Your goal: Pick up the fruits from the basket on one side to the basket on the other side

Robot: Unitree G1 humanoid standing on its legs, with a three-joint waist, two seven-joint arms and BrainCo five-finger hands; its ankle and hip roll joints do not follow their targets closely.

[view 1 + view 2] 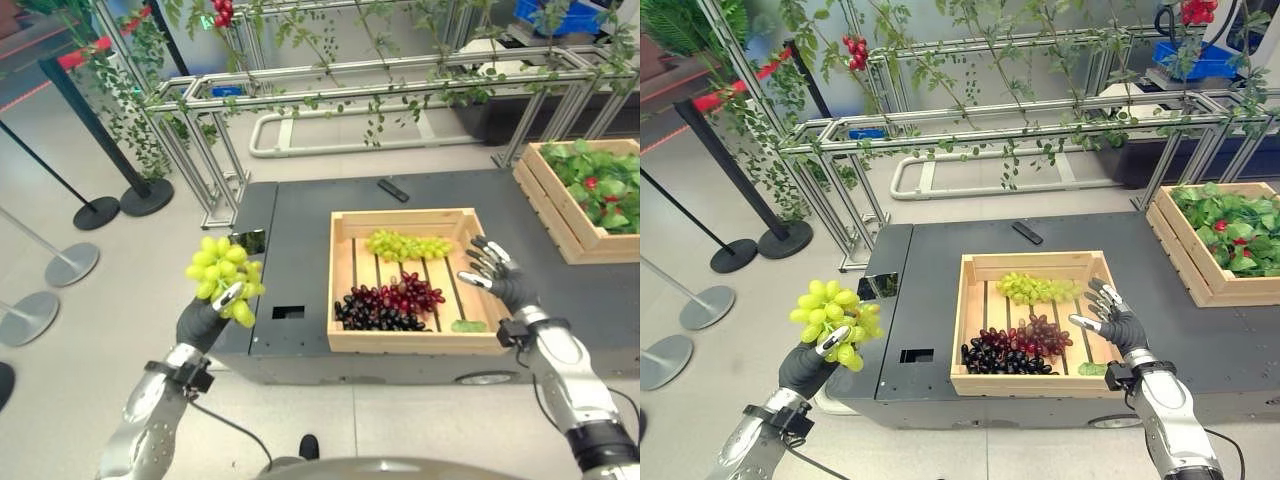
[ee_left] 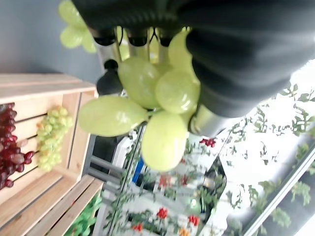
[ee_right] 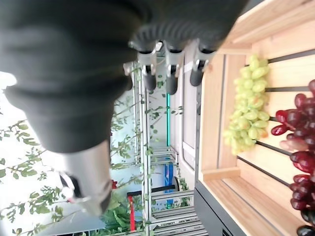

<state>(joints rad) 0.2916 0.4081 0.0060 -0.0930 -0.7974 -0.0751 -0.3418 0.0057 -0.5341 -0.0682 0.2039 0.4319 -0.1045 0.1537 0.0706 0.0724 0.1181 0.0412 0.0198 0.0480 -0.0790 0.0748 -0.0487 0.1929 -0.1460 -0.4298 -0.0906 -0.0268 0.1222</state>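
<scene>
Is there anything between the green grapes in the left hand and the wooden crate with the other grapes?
Nothing visible does. The left hand holds the green grapes in the air beyond the dark table's left edge, and only bare tabletop lies between them and the wooden crate. The right hand hovers open at the crate's right side.

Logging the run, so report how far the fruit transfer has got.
Done: one bunch of green grapes is out of the wooden crate, gripped in the left hand out past the table's left edge. Its destination isn't visible. Left: green grapes in the crate, red grapes and black grapes. The right hand hovers open over the crate.
</scene>
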